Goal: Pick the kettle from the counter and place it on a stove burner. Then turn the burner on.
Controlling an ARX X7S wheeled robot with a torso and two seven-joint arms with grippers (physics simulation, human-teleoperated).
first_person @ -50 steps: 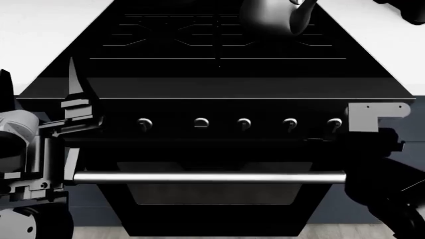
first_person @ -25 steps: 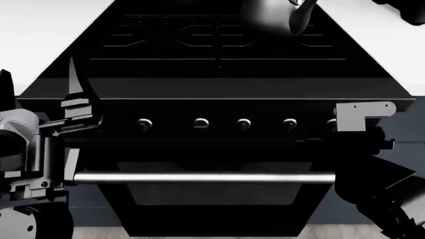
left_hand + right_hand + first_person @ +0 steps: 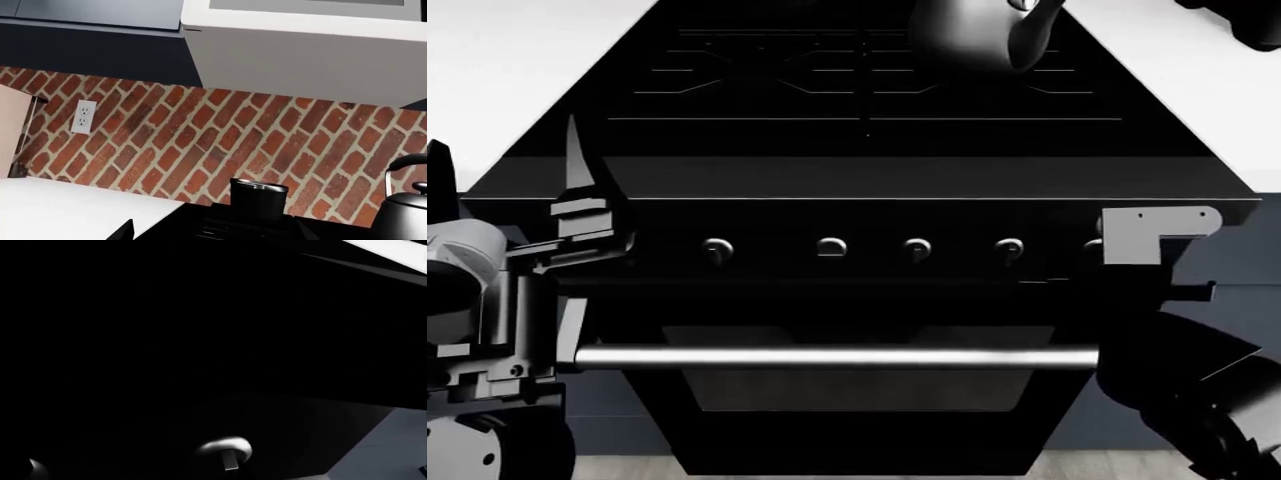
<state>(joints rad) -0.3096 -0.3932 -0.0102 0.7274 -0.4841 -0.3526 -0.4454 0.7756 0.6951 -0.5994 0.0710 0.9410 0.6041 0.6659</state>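
Left wrist view: gripper's own fingers barely in frame, two dark tips at the lower edge; spread not readable, nothing seen held. Kettle (image 3: 408, 207) stands at one side, on the dark stove (image 3: 220, 227). A black pot (image 3: 259, 198) sits at the stove's back, against the red brick wall (image 3: 200, 135). White counter (image 3: 73, 210) adjoins the stove; a wall outlet (image 3: 83, 116) is set in the brick.

Head view: right gripper (image 3: 1094, 262) sits at the rightmost front knob (image 3: 1093, 247), hiding most of it; whether it clamps the knob, cannot tell. Left gripper (image 3: 585, 205) hangs beside the stove's left front corner, apart from the knobs, opening not readable. Kettle at top, on the right rear burner grate. Silver bar handle (image 3: 827, 357) below the knobs.

Right wrist view: mostly black; one knob close, fingers unseen.
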